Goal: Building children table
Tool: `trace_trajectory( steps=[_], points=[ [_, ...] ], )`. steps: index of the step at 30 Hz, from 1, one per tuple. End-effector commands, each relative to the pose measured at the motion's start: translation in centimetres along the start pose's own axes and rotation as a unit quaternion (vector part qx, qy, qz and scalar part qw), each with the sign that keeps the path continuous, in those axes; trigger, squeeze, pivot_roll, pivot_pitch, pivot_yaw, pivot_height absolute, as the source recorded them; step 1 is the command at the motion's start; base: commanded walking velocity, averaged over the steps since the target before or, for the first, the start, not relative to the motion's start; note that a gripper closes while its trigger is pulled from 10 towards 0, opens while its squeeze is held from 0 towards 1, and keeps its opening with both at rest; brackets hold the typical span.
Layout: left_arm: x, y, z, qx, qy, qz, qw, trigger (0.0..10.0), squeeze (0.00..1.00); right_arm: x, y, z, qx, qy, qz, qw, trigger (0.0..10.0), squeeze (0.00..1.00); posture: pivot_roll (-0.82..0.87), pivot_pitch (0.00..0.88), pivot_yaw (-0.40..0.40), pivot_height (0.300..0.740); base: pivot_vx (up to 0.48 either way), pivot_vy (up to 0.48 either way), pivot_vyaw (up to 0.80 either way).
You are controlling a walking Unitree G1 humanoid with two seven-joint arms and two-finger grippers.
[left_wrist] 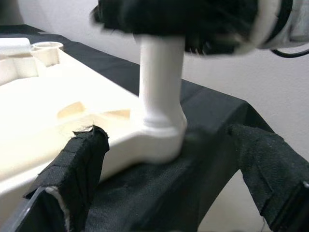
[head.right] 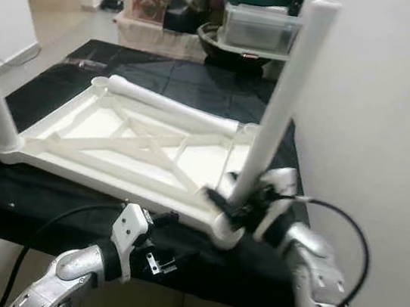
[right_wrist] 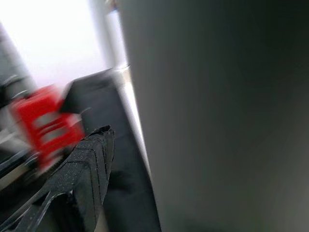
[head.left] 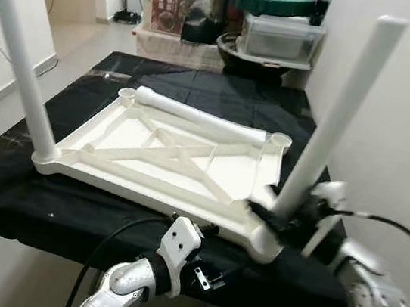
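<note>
In the left eye view, a white plastic tabletop (head.left: 166,159) lies upside down on a surface draped in black cloth (head.left: 1,193), its ribbed underside and crossed braces facing up. 2 white legs stand upright in its near corner sockets: the left leg (head.left: 16,58) at the near left corner and the right leg (head.left: 330,133) at the near right corner. A loose third leg (head.left: 198,118) lies flat along the far edge, between the 2 empty far sockets. The right gripper (head.left: 280,214) is open around the base of the right leg, just above the socket. The left gripper (head.left: 207,276) sits above the near edge of the cloth, in front of the tabletop. Storage boxes (head.left: 279,34) and a green lid (head.left: 272,1) are stacked behind the table.

The right eye view shows the same layout, with the right gripper (head.right: 233,199) open around the leg next to a plain white wall (head.right: 379,109).

In the left wrist view, the left gripper's 2 cloth-covered fingers (left_wrist: 77,169) are spread apart and hold nothing, aimed at the corner socket where the right leg (left_wrist: 159,96) enters. The right gripper appears as a blurred black mass above the socket.

In the right wrist view, 1 black finger (right_wrist: 87,174) lies beside a large grey blurred surface, the right leg (right_wrist: 217,116), very close to the lens. A red blurred object (right_wrist: 46,125) lies beyond.
</note>
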State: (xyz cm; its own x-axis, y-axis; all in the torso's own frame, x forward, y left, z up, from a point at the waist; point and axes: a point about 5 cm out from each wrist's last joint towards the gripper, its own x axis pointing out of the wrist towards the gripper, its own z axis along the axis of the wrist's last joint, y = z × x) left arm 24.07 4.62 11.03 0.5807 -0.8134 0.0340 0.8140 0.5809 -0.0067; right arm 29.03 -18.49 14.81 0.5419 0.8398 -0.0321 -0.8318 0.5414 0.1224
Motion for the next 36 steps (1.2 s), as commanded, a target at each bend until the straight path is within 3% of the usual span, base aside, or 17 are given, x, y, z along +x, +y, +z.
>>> trace_trajectory(
  steps=[1,5,6,11,14,17,19,20,22,23,27,28,29,32,33,35,36],
  points=[
    [0.1,-0.1,-0.3,0.0,0.007,-0.003,1.0,10.0,0.0,1.3,0.6,-0.4,-0.007,0.027,0.063,0.998,10.0,0.0,0.2,0.0,-0.067,0.74,0.0,0.0,0.0],
    [0.1,-0.1,-0.3,0.0,0.007,-0.004,1.0,10.0,0.0,2.3,0.7,-0.8,-0.016,0.047,0.08,0.996,10.0,0.0,0.2,0.0,-0.068,0.74,0.0,0.0,0.0],
    [0.1,-0.1,-0.3,0.0,0.007,-0.003,1.0,10.0,0.0,3.1,-0.2,-0.6,-0.034,0.042,0.032,0.998,0.0,0.0,0.21,0.0,-0.072,0.74,0.0,0.0,0.0],
    [0.0,-0.1,-0.2,0.0,0.007,-0.003,1.0,10.0,0.0,3.8,-2.4,0.3,-0.053,0.012,-0.107,0.993,0.0,0.0,0.21,0.0,-0.07,0.74,0.0,0.0,0.0],
    [0.0,-0.1,-0.2,-0.001,0.007,-0.003,1.0,10.0,0.0,2.4,-4.8,0.9,-0.023,-0.022,-0.286,0.958,0.0,0.0,0.2,0.0,-0.067,0.74,0.0,0.0,0.0],
    [0.0,-0.1,-0.2,-0.001,0.007,-0.003,1.0,10.0,0.0,1.9,-5.4,0.9,-0.016,-0.024,-0.331,0.943,0.0,0.0,0.2,0.0,-0.067,0.74,0.0,0.0,0.0],
    [0.0,0.0,-0.2,-0.001,0.007,-0.004,1.0,10.0,0.0,-0.2,-6.7,0.5,0.003,-0.031,-0.5,0.865,0.0,0.0,0.19,0.0,-0.059,0.74,0.0,0.0,0.0],
    [0.0,0.0,-0.2,-0.001,0.007,-0.004,1.0,10.0,0.0,-0.2,-6.7,0.5,0.003,-0.031,-0.5,0.865,0.0,0.0,0.19,0.0,-0.059,0.74,0.0,0.0,0.0],
    [0.0,0.0,-0.2,-0.002,0.007,-0.005,1.0,10.0,0.0,-1.5,-6.4,-0.4,0.031,-0.041,-0.609,0.791,0.0,0.0,0.19,0.0,-0.059,0.74,0.0,0.0,0.0],
    [0.0,0.0,-0.2,-0.002,0.007,-0.005,1.0,10.0,0.0,-1.5,-6.4,-0.4,0.031,-0.041,-0.609,0.791,0.0,0.0,0.19,0.0,-0.059,0.74,0.0,0.0,0.0],
    [0.1,0.0,-0.2,-0.001,0.008,-0.005,1.0,10.0,0.0,-0.4,-4.2,-1.8,0.053,-0.051,-0.687,0.723,0.0,0.0,0.19,0.0,-0.061,0.74,0.0,0.0,0.0],
    [0.1,0.0,-0.2,-0.001,0.008,-0.005,1.0,10.0,0.0,-0.4,-4.2,-1.8,0.053,-0.051,-0.687,0.723,0.0,0.0,0.19,0.0,-0.061,0.74,0.0,0.0,0.0],
    [0.1,0.0,-0.2,-0.001,0.008,-0.005,1.0,10.0,0.0,0.1,-4.0,-1.8,0.066,-0.064,-0.686,0.722,10.0,0.0,0.19,0.0,-0.061,0.74,0.0,0.0,0.0],
    [0.1,0.0,-0.2,-0.001,0.009,-0.005,1.0,10.0,0.0,0.6,-4.0,-1.5,0.066,-0.08,-0.675,0.73,10.0,0.0,0.2,0.0,-0.065,0.74,0.0,0.0,0.0],
    [0.1,0.0,-0.2,-0.001,0.009,-0.005,1.0,10.0,0.0,1.3,-4.0,-1.0,0.063,-0.108,-0.649,0.75,10.0,0.0,0.2,0.0,-0.065,0.74,0.0,0.0,0.0],
    [0.1,0.0,-0.2,-0.001,0.009,-0.005,1.0,10.0,0.0,1.3,-4.0,-1.0,0.063,-0.108,-0.649,0.75,10.0,0.0,0.2,0.0,-0.065,0.74,0.0,0.0,0.0],
    [0.0,0.0,-0.3,-0.001,0.009,-0.005,1.0,10.0,0.0,1.8,-4.0,-0.4,0.069,-0.139,-0.617,0.772,10.0,1.0,0.2,0.0,-0.065,0.74,0.0,0.0,0.0]
  ],
)
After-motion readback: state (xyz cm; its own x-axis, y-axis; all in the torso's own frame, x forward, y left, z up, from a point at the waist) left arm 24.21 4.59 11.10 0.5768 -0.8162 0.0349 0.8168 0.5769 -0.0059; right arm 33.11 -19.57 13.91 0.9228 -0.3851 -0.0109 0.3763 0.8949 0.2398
